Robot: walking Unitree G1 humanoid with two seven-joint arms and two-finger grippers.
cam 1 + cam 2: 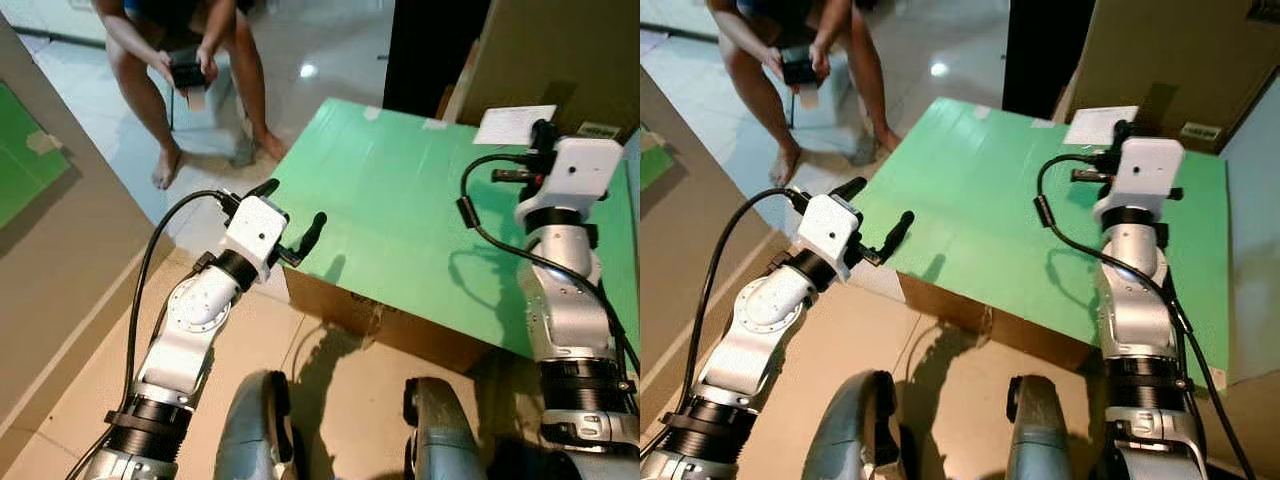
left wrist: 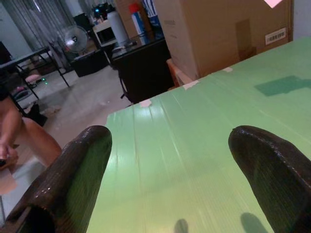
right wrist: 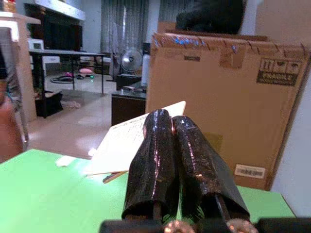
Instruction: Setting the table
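Two grippers over one green table [image 1: 400, 220], one paper sheet [image 1: 513, 124]

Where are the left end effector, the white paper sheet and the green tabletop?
left end effector [image 1: 296, 218], left eye view, midway between its fingertips.
white paper sheet [image 1: 510, 125], left eye view, its middle.
green tabletop [image 1: 390, 215], left eye view, bare surface.

A barcode sticker [image 3: 249, 171] and a dark printed label [image 3: 277, 72] sit on the large brown cardboard box [image 3: 218, 102]; the label reads "FRAGILE", the sticker's lettering is too blurred to read.
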